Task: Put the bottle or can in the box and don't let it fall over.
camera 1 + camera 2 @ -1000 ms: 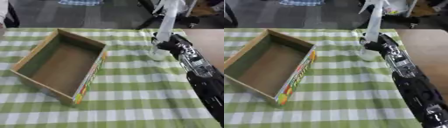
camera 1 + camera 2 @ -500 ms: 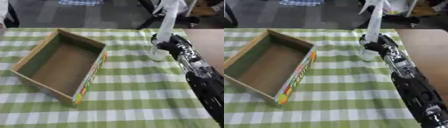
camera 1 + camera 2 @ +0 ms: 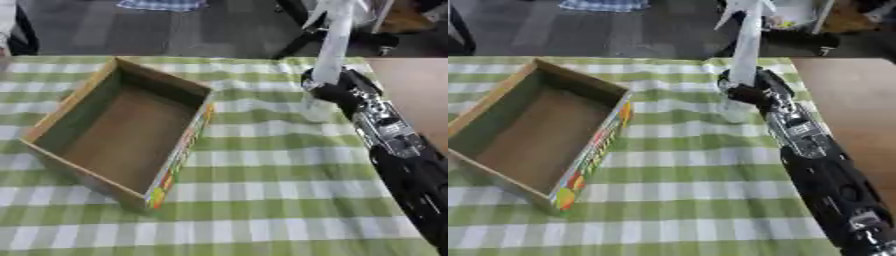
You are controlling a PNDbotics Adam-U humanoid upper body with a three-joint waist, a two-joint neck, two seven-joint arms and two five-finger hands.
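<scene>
Cardboard box [image 3: 122,135] is lying open-topped on the left half of the green-and-white checked tablecloth [image 3: 262,200], turned askew so one corner is pointing toward the near edge; its inside is showing bare brown, and colourful print is running along its right outer wall. Between the box and the bottle [image 3: 744,65] a stretch of bare cloth is lying open, with nothing standing in it.

That tall, slim, pale bottle is standing upright near the far right part of the cloth, well apart from the box, its top reaching up past the table's far edge in the picture. A brown tabletop [image 3: 411,95] is showing to the right where the cloth ends.

The right hand [image 3: 750,92] is coming in along the right side on a black-and-silver arm, stretched away from the camera, and its dark fingers are curling round the lower part of the bottle, grasping it just above its base. The left hand is showing in neither view.

Beyond the far edge of the table a dark floor is running, with black chair legs [image 3: 297,45] behind the bottle. The near half of the cloth, in front of the box and left of the arm, is lying free.
</scene>
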